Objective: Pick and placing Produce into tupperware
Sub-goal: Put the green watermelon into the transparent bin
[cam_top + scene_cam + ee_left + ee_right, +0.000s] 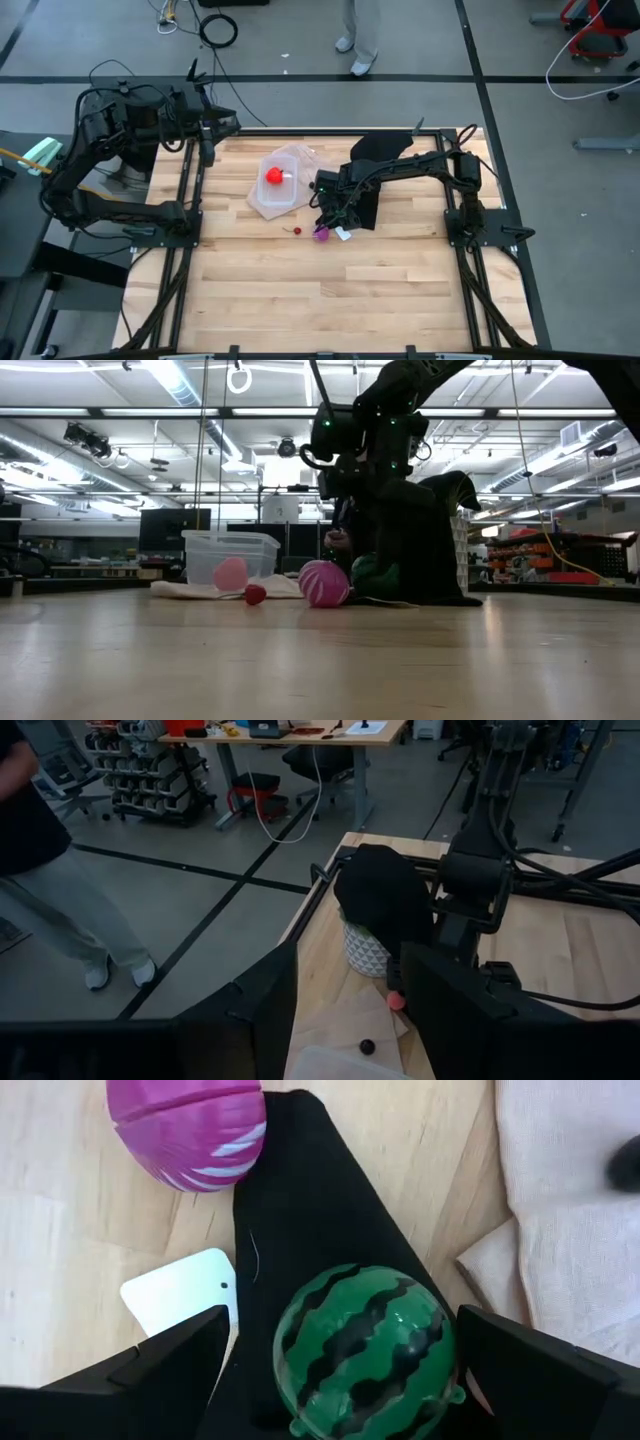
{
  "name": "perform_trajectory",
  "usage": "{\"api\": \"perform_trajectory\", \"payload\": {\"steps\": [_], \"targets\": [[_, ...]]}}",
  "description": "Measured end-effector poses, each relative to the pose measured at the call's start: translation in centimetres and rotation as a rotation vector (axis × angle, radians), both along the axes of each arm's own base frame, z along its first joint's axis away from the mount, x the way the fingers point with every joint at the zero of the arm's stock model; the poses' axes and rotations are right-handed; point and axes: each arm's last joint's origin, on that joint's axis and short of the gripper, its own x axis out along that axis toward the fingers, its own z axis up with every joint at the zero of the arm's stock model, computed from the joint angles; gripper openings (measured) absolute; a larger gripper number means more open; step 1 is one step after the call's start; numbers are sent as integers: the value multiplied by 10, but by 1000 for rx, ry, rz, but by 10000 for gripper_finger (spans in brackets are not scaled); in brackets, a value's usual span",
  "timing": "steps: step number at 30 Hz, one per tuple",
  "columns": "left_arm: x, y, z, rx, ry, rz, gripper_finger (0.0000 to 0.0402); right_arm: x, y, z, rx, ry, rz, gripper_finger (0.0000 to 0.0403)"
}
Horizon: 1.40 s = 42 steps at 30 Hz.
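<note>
right end effector [345,1370] fingers spread wide, straddling green dark-striped toy watermelon ball [365,1350] on black cloth [300,1210] mid-tabletop | magenta-purple striped fruit [190,1125] just beside cloth edge | left end effector [345,1010] apart, parked off tabletop's far-left corner

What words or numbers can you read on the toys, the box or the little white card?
No words or numbers can be read anywhere.
The green striped toy: only dark stripes.
The magenta-purple toy: only pale streaks.
The white card: blank, with one small hole.
The clear tupperware: no label visible.
</note>
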Motion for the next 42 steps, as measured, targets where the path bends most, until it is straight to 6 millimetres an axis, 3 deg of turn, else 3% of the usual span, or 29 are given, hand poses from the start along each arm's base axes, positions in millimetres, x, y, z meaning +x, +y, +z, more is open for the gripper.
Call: {"api": "perform_trajectory", "payload": {"steps": [21,42], "targets": [[0,0,0,-2,0,0,185,1,-1,1,-24,-16,16,376],[0,0,0,-1,0,1,185,1,-1,1,-24,-16,16,316]]}}
